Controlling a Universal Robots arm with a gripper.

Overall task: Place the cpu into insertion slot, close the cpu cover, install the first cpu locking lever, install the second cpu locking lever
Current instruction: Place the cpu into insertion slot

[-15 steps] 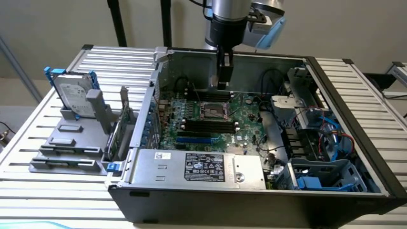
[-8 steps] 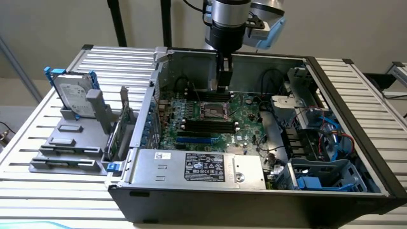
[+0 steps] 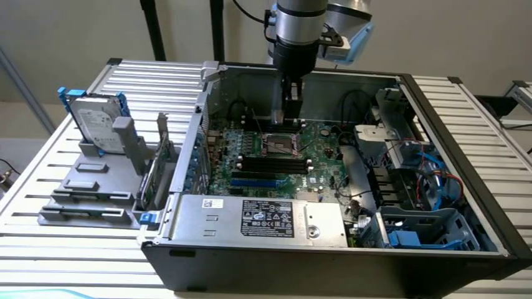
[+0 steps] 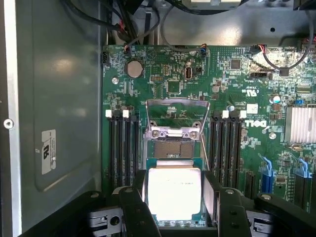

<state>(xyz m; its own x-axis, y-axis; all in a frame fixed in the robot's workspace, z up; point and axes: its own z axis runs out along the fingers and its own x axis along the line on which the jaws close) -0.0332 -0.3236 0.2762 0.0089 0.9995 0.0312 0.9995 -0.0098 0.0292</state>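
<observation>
In the wrist view the cpu (image 4: 174, 192), a pale square chip with a green edge, sits between my gripper's (image 4: 175, 197) two dark fingers (image 4: 211, 197), which press on its opposite sides. It hangs just over the near part of the insertion slot (image 4: 173, 148), whose dark contact field shows beyond it. The cpu cover (image 4: 173, 132) stands raised at the slot's far side, and a thin wire lever (image 4: 203, 148) is up beside it. In the exterior view my gripper (image 3: 287, 117) reaches down into the open computer case, right above the insertion slot (image 3: 281, 144) on the green motherboard (image 3: 320, 156).
Black memory slots (image 4: 123, 148) flank the socket on both sides. A grey labelled box (image 3: 266, 218) fills the case's near side; cables and blue drive bays (image 3: 424, 227) crowd the exterior view's right. A hard drive (image 3: 96, 121) stands in a rack outside the case.
</observation>
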